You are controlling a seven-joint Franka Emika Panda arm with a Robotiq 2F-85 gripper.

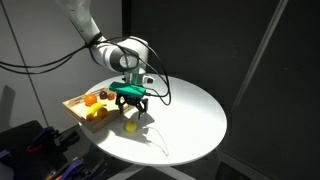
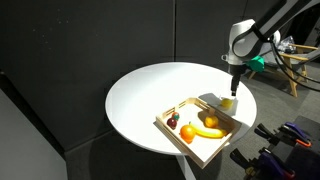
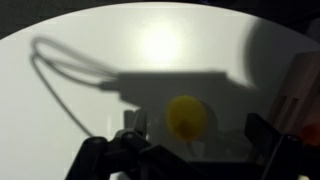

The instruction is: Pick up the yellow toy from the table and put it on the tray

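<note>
Right now my gripper [image 1: 132, 108] hangs above the yellow toy [image 1: 131, 126] with its jaws spread wide and nothing between them. In the wrist view the toy sits low and centre in the frame, flanked by my dark fingers [image 3: 128, 150]. I take that wide spread as the way to let the ball pass between them when I come down. The toy rests on the table [image 1: 190, 110], apart from my fingers as far as I can judge. In an exterior view it lies just beyond the upper right side of the tray [image 2: 178, 145]. The tray already holds an orange round toy [image 2: 187, 133] and a banana-like toy [image 2: 208, 131], so the carry should be short. Because the ball is round, a finger that touches it early could send it rolling, so I would lower squarely over it before squeezing.
</note>
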